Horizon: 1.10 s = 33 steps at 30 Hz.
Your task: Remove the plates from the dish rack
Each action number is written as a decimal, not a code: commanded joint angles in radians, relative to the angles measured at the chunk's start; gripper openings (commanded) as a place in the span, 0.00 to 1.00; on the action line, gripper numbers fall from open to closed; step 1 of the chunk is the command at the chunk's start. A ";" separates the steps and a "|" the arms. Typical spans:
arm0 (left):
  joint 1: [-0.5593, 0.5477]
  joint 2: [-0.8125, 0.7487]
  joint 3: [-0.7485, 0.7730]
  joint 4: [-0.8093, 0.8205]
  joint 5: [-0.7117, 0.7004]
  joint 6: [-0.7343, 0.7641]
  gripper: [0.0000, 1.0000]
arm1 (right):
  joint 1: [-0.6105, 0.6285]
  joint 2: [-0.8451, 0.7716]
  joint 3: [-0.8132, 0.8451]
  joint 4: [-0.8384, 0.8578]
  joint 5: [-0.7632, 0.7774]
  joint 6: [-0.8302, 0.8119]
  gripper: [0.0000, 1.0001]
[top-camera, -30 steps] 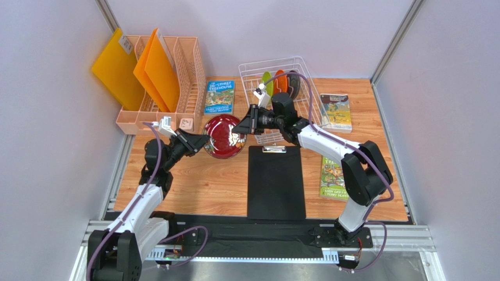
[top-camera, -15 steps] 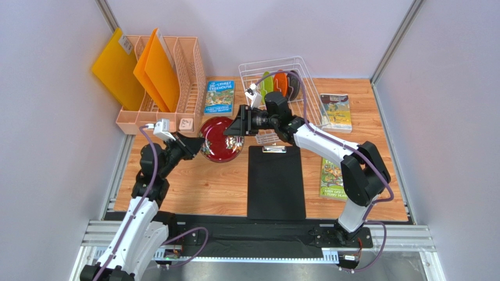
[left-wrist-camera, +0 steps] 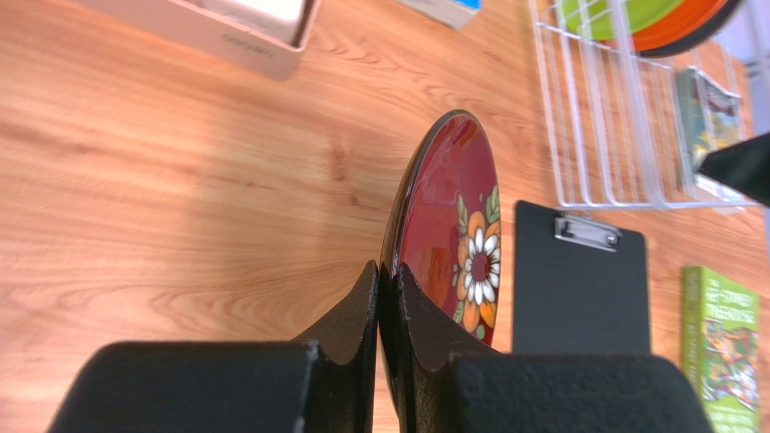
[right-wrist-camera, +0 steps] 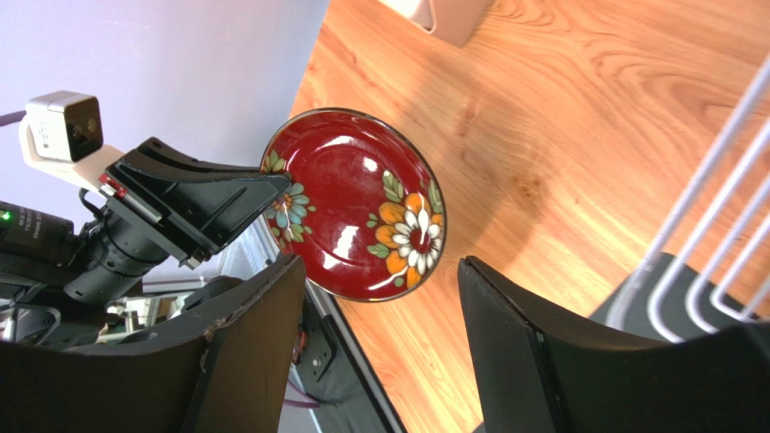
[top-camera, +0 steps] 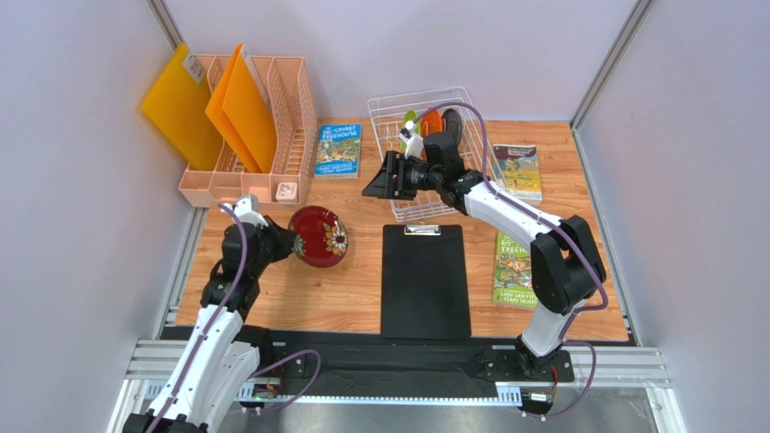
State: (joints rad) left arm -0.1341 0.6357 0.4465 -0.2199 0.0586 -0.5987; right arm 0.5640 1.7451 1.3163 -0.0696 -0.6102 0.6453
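- Red plate (top-camera: pixel 318 236) is out, pinched by its rim in left end effector (left-wrist-camera: pixel 387 275), not yet laid flat.
- Right end effector (top-camera: pixel 375 177) gapes, empty.
- Three plates (top-camera: pixel 432 124) left in rack (top-camera: pixel 384 108).

In the left wrist view, the lower rim of the dark red plate (left-wrist-camera: pixel 452 225) is concealed between the fingers of the left gripper (left-wrist-camera: pixel 387 271). At the upper right of that frame, the lime green plate (left-wrist-camera: pixel 601 9), the orange plate (left-wrist-camera: pixel 682 16) and the dish rack (left-wrist-camera: pixel 587 117) are cut off by the top edge. In the top view, the dark grey plate (top-camera: pixel 455 119) is largely visible behind the right arm (top-camera: pixel 506 212).
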 commanded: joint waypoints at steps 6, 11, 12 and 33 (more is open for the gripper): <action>0.040 -0.005 -0.063 0.039 -0.123 -0.003 0.00 | -0.035 -0.030 0.060 -0.039 -0.023 -0.052 0.69; 0.057 -0.005 -0.072 0.001 -0.202 -0.001 0.00 | -0.050 -0.018 0.061 -0.048 -0.033 -0.058 0.69; 0.059 -0.002 -0.072 -0.004 -0.213 -0.001 0.00 | -0.053 -0.019 0.061 -0.052 -0.034 -0.061 0.68; 0.067 0.088 -0.071 -0.119 -0.342 -0.007 0.24 | -0.173 0.050 0.221 -0.302 0.142 -0.208 0.69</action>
State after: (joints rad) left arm -0.0761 0.7094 0.3534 -0.3023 -0.2417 -0.6182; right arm 0.4026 1.7638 1.4700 -0.3080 -0.5301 0.4911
